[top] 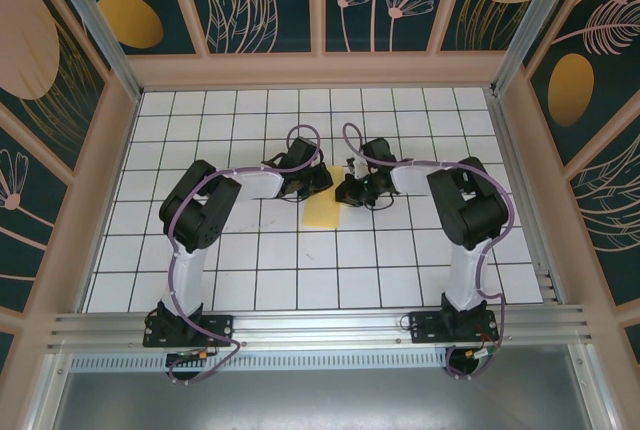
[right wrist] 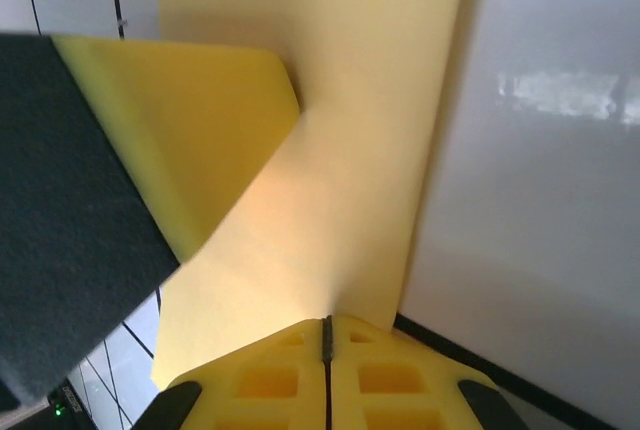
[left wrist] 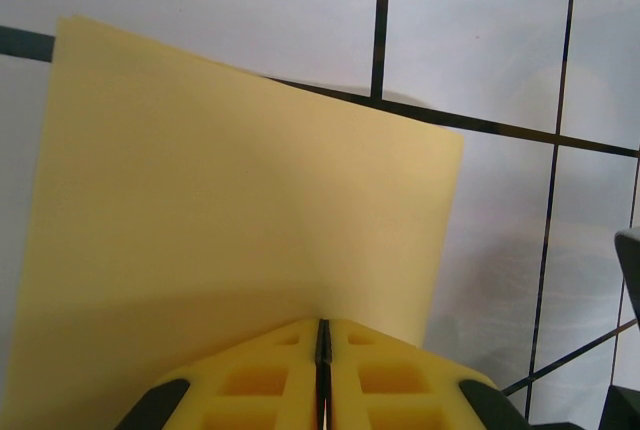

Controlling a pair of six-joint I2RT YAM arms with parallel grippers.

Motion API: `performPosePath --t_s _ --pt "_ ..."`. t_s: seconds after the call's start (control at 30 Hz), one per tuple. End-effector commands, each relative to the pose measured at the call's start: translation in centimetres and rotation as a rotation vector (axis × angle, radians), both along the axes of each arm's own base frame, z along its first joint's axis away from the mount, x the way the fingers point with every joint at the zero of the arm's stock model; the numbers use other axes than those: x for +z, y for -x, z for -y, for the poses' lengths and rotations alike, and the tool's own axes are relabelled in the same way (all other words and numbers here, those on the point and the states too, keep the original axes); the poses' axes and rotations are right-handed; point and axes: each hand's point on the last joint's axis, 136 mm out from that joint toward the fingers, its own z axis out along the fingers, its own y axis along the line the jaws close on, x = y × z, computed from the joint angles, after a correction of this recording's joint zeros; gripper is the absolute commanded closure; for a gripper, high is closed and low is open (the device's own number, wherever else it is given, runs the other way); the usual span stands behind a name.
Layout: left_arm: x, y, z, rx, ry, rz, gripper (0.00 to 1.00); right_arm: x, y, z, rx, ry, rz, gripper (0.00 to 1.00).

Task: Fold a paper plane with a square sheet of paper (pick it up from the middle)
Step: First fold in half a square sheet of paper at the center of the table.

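**Item: sheet** (top: 322, 214). Plain yellow paper at the middle of the table (top: 200, 270), between the two arms. No crease can be made out. From above it looks longer than it is wide, with its long axis running towards the table's near edge.

**Left gripper** (top: 322, 186). Closed over the sheet's left part, short of its far edge. In the left wrist view the fingers meet on top of the paper, which lies flat beneath them.

**Right gripper** (top: 347, 193). Closed at the sheet's right long edge, about midway along. In the right wrist view the paper is clamped in the seam. A pad (right wrist: 190, 120) of the left gripper sits just beside it, against the sheet.

**Relation.** The sheet runs from both grippers towards the table's near edge. The tips stand close together around the middle of the sheet's length, neither arm clearly nearer.

**Contact with table.** The free end appears to ride just above the tiles, but I cannot tell whether it touches.

**Judgement.** Any fold would hinge around the middle of the sheet. The two grippers are so close that the outer corners are uncontrolled and may droop or skew.
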Motion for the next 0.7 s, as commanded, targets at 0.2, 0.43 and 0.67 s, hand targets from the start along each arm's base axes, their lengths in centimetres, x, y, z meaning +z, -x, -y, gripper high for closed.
performPosePath --t_s 0.2,0.43,0.67 --pt "-4.2 1.0 -2.3 0.043 -0.118 -0.078 0.9 -0.7 5.4 0.9 0.074 0.043 -0.089 0.95" --pt "-4.2 1.0 -2.4 0.044 -0.118 -0.08 0.9 -0.8 7.6 0.5 0.108 0.036 -0.101 0.95" --pt "-3.5 0.9 -2.1 0.04 -0.104 -0.067 0.9 0.4 8.7 0.0 0.144 0.026 -0.076 0.94"
